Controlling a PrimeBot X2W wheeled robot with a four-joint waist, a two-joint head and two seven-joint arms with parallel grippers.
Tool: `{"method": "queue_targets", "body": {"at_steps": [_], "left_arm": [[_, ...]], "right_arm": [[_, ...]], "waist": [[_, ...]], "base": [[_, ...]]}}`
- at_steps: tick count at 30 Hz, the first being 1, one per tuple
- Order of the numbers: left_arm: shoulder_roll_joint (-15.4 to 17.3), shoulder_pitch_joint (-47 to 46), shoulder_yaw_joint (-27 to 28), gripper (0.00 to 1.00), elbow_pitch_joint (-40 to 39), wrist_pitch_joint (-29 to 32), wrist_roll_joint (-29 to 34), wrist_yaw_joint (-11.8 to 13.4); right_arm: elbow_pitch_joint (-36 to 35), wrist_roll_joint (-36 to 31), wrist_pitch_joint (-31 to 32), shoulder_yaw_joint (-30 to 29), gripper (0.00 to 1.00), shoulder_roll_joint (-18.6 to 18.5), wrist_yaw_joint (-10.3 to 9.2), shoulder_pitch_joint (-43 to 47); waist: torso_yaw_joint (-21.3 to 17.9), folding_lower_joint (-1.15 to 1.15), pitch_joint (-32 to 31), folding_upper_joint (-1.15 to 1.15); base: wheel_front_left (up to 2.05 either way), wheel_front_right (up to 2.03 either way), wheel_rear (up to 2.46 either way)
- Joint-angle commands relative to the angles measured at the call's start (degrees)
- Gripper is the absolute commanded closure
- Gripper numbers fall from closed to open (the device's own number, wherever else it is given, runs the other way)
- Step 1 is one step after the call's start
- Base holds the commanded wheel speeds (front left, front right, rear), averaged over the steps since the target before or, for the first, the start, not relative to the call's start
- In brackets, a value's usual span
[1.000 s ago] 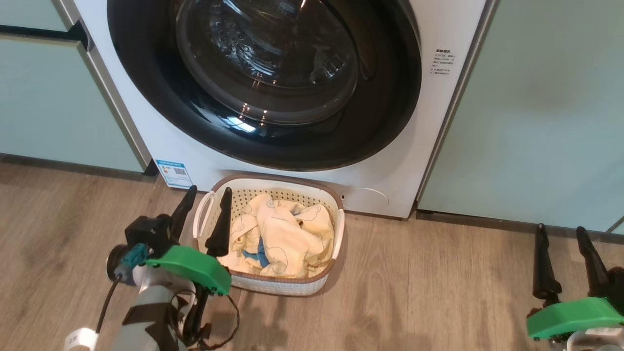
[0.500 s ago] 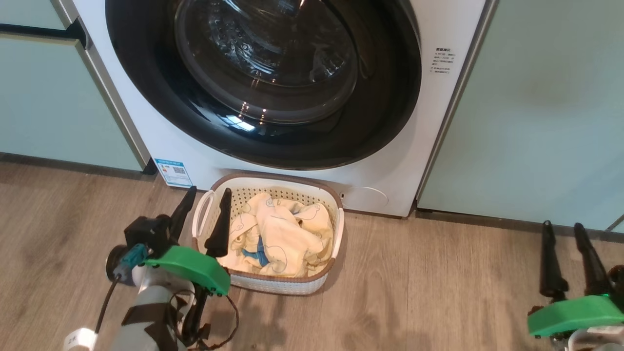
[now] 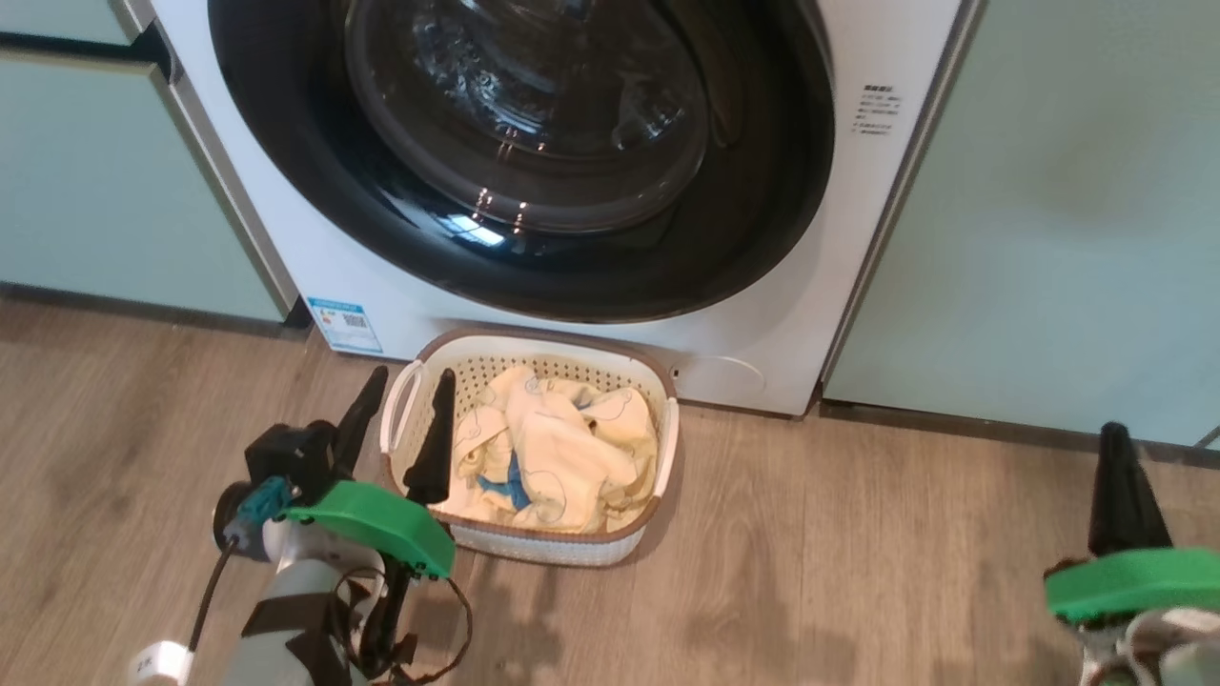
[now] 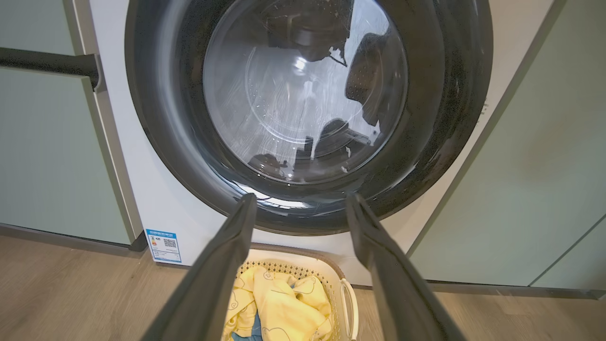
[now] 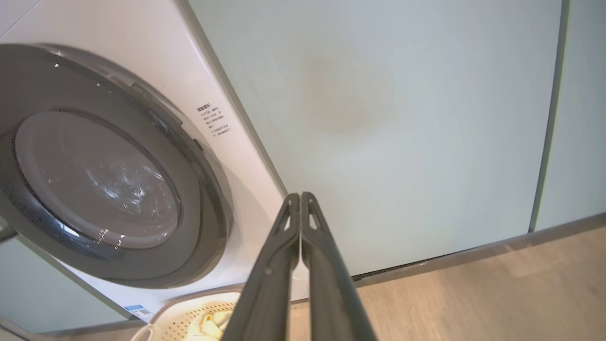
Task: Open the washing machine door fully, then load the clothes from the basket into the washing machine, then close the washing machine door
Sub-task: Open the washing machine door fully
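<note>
From the head view the washing machine door [image 3: 305,219] sits shut against the white washing machine [image 3: 381,305], so opening it is my step in hand. The basket [image 3: 543,551] stands on the floor just in front of the machine, under the door, with the clothes [image 3: 558,457] heaped inside: cream pieces and a bit of blue low in the pile. My left gripper [image 3: 411,376] is spread wide and empty by the basket's left handle. My right gripper [image 3: 1115,438] is well off to the right above the floor, fingers pressed together on nothing. From my left wrist, the left gripper [image 4: 301,196] frames the door's [image 4: 156,142] lower glass, with the basket [image 4: 348,303] and clothes [image 4: 279,308] below. From my right wrist, the right gripper [image 5: 300,195] points at the mint cabinet [image 5: 402,118] beside the machine [image 5: 189,71]. The door [image 5: 208,199] lies to its left, and a notch on its near edge looks to me like the place to hook. I judge I should reach there with closed fingertips and pull along the door's arc, wide enough to clear the basket [image 5: 189,308].
</note>
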Motion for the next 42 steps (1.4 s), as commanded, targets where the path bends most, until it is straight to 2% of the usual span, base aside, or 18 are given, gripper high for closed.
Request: {"method": "queue_targets", "body": {"at_steps": [1,5,7,14,18,23,31,42], "left_arm": [[1.07,-3.05,1.31,0.00,-1.94,-0.36,-0.59,0.41],[1.07,-3.44,0.57,0.00,-2.21,-0.36,-0.98,0.75],[1.07,-3.57,0.41,0.00,-2.33,-0.36,-1.11,0.85],[1.07,-4.95,-0.59,0.00,-3.34,-0.36,-1.94,1.60],[1.07,-6.34,-1.44,0.00,-4.12,-0.36,-2.74,2.13],[1.07,-8.41,-2.65,0.00,-4.84,-0.36,-4.23,2.71],[1.07,-10.62,-4.29,0.00,-6.15,-0.36,-5.60,3.56],[1.07,-12.86,-5.77,0.00,-7.02,-0.36,-7.48,4.47]], "right_arm": [[0.24,3.92,-0.55,1.33,1.00,-1.16,0.21,-4.77],[4.53,13.70,-0.55,3.65,1.00,-3.76,0.21,-8.74],[5.34,16.19,-0.55,4.53,1.00,-4.60,0.21,-9.77],[8.66,37.39,0.08,12.43,1.00,-11.07,0.21,-17.55],[8.80,48.11,3.51,15.04,1.00,-14.69,0.21,-22.21],[8.83,57.52,9.27,16.51,1.00,-17.74,0.21,-27.05],[9.45,65.31,17.93,16.06,1.00,-19.58,0.21,-34.08],[11.43,66.48,26.46,16.14,1.00,-19.87,0.21,-42.49]], "waist": [[0.60,0.00,0.83,0.00],[1.52,0.00,2.39,0.00],[1.80,0.00,2.87,0.00],[3.24,0.00,6.72,0.00],[4.17,0.00,9.72,0.00],[5.72,0.00,13.48,0.00],[8.07,0.00,18.33,0.00],[10.41,0.00,22.78,0.00]], "base": [[0.00,0.00,0.00],[0.00,0.00,0.00],[0.00,0.00,0.00],[0.00,0.00,0.00],[0.00,0.00,0.00],[0.00,0.00,0.00],[0.00,0.00,0.00],[0.00,0.00,0.00]]}}
